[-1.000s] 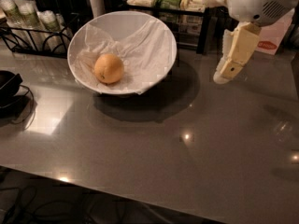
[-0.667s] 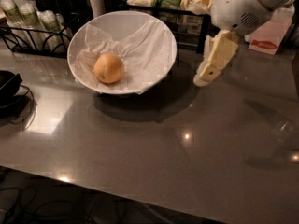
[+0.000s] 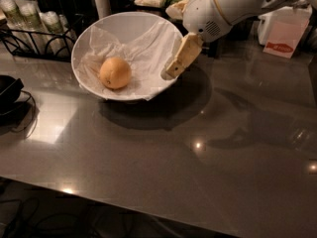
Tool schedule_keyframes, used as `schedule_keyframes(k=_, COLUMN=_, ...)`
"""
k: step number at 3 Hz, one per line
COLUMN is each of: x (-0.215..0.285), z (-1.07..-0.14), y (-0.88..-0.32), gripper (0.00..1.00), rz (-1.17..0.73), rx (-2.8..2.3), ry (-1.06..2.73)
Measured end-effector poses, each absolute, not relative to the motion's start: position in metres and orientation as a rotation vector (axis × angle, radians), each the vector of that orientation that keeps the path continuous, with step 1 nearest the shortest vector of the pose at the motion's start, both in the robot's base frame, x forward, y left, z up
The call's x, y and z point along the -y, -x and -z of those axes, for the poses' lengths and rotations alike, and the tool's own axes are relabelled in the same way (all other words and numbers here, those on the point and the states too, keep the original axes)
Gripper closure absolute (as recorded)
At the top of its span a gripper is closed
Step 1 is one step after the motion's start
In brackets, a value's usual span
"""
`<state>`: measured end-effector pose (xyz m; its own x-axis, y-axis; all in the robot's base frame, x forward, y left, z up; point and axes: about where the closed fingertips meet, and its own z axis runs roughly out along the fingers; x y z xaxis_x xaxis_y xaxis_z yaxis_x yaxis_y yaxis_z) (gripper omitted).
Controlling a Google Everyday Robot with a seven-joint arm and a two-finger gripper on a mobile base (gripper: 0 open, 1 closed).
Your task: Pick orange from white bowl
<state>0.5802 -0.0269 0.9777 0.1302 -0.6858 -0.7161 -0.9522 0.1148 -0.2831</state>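
Observation:
The orange (image 3: 115,73) is a round pale yellow-orange fruit lying left of centre in the white bowl (image 3: 148,26). The bowl is wide, lined with crumpled white paper, and tilted toward me on the dark counter. My gripper (image 3: 171,71) hangs from the white arm at the upper right, its cream-coloured tip over the bowl's right rim, to the right of the orange and apart from it. It holds nothing that I can see.
A black wire rack (image 3: 34,38) with bottles stands at the back left. A black object with a cable (image 3: 7,90) lies at the left edge. A white container with a red label (image 3: 285,33) stands at the back right. The reflective counter (image 3: 198,172) stretches forward.
My arm has swung left across the counter, bringing the gripper from well right of the bowl to its right rim. The orange and bowl have not moved.

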Motion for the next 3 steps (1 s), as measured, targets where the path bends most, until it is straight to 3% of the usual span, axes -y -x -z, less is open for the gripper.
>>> schedule_keyframes(k=3, x=-0.014, z=-0.955, y=-0.604, gripper=0.00, rz=-0.519, rx=-1.572, ry=1.552)
